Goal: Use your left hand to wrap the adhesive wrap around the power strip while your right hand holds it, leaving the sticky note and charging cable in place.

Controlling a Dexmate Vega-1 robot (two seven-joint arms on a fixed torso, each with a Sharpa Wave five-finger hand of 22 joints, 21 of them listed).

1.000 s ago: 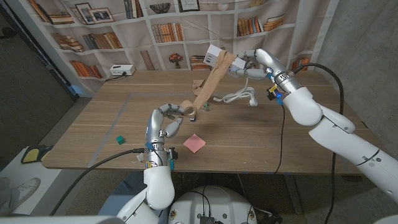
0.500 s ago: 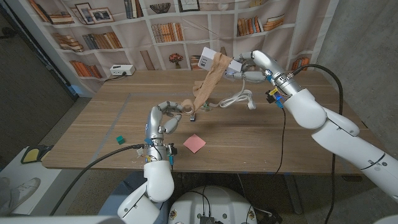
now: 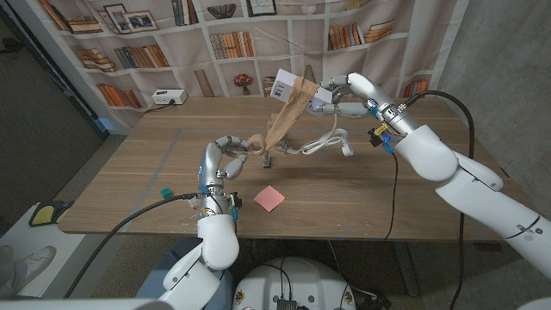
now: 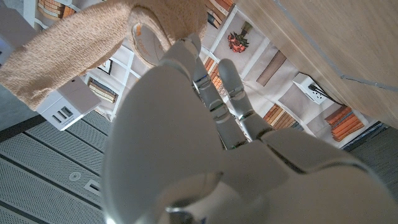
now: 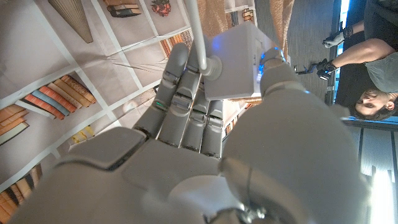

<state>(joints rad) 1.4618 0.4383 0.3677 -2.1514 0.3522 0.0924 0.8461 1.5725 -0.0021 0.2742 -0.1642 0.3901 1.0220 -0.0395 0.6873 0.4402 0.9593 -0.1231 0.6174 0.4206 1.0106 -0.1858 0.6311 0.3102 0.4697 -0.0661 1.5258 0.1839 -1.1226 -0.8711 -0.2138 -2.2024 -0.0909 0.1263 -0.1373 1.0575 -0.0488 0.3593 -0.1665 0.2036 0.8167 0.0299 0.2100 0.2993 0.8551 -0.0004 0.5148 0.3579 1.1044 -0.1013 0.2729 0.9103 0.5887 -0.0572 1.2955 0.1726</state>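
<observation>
My right hand (image 3: 349, 93) holds the white power strip (image 3: 291, 84) in the air over the table's far side. Its white cord (image 3: 323, 142) hangs down to the table. A tan band of adhesive wrap (image 3: 284, 116) runs from the strip down to the roll (image 3: 258, 145), which my left hand (image 3: 222, 164) grips well above the table. In the left wrist view the roll (image 4: 149, 34) sits at my left hand's (image 4: 186, 137) fingertips, with the strip (image 4: 68, 102) beyond. In the right wrist view my right hand (image 5: 186, 143) clasps the strip (image 5: 239, 59). A pink sticky note (image 3: 269, 198) lies near the front edge.
A small dark cable piece (image 3: 268, 160) lies on the table under the roll. A green cube (image 3: 164, 191) sits at the front left, and a white box (image 3: 168, 96) at the far left. A person (image 5: 367, 68) is in the right wrist view.
My right hand has carried the power strip leftward and the cord has followed. My left hand has shifted the roll a little farther from me, so the band is shorter and steeper.
</observation>
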